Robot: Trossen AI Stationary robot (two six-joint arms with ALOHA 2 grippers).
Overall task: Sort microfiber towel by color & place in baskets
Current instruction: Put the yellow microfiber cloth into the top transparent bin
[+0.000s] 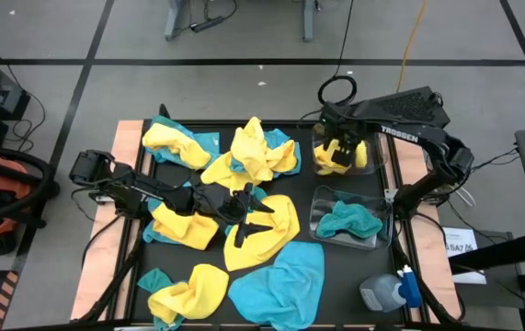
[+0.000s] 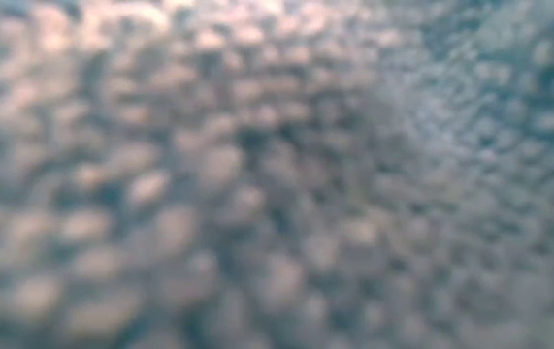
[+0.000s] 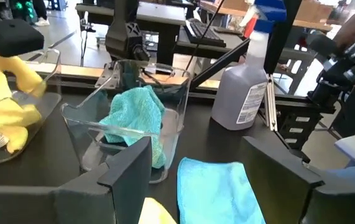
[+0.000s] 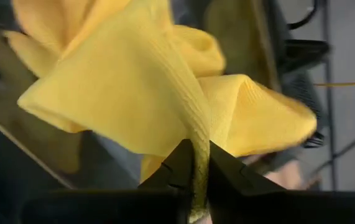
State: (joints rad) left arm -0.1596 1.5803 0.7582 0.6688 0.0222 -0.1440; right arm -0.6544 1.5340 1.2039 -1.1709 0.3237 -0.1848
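The right gripper [image 1: 340, 152] hangs inside the far bin [image 1: 322, 138] on the table's right side. Its fingers [image 4: 180, 165] are closed to a narrow slit and pinch a fold of a yellow cloth [image 4: 146, 93]; the cloth bunches just ahead of the fingertips and fills most of the right wrist view. From above, this cloth sits within the bin's walls, under and around the gripper.

The near bin [image 1: 322, 202] stands just beside the far one, toward the table's front. It holds one crumpled teal cloth [image 1: 349, 221]. In the left wrist view the same teal cloth [image 3: 133, 118] lies inside the bin, seen partly through its clear wall.

The left gripper [image 1: 257, 207] lies over the middle of the table [image 1: 391, 179], fingers spread wide, gripping nothing. It sits above the pile [image 1: 244, 156] of mixed yellow and teal cloths, with a yellow cloth directly under its fingertips. A flat teal cloth [image 1: 280, 285] lies at the front edge, near that gripper.

A grey bottle [image 1: 386, 292] with a blue cap stands at the front right corner, near the near bin.

The low view is covered by blurred fabric texture; nothing can be told from it.
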